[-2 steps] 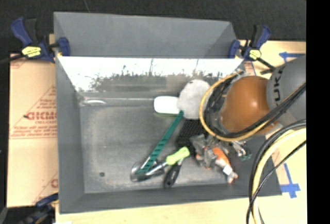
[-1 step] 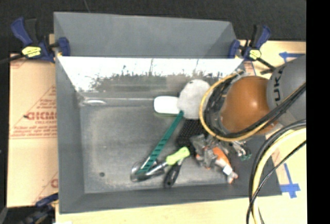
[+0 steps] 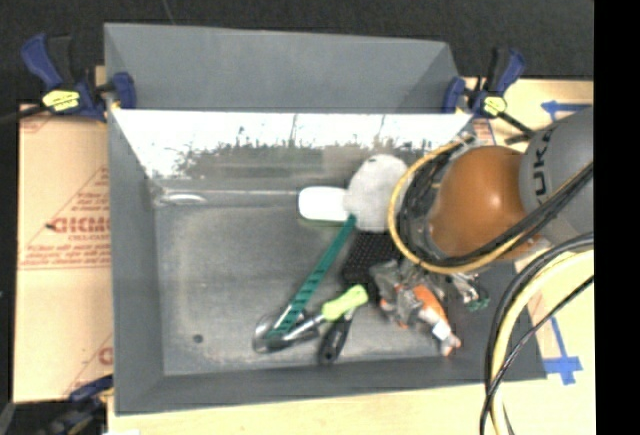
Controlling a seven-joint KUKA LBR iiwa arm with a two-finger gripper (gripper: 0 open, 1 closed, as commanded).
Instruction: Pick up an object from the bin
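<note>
My gripper (image 3: pixel 392 285) hangs low at the bin's right side, under the arm's wrist, and only part of its dark body shows. Just left of it lies a black mesh-like thing (image 3: pixel 362 258). In front of it, pliers (image 3: pixel 318 315) rest on the floor with one yellow-green handle and one black one, their metal jaws pointing left. A green-handled brush (image 3: pixel 325 268) with a white head (image 3: pixel 322 205) runs diagonally from the pliers towards the back. A white fluffy ball (image 3: pixel 375 188) sits beside the brush head, close to the wrist. A small orange-and-white thing (image 3: pixel 436 315) lies in front of the gripper.
All the loose things crowd the bin's right half and front middle. The left half of the floor is bare grey metal. The arm with its orange dome and looping cables covers the right wall and corner.
</note>
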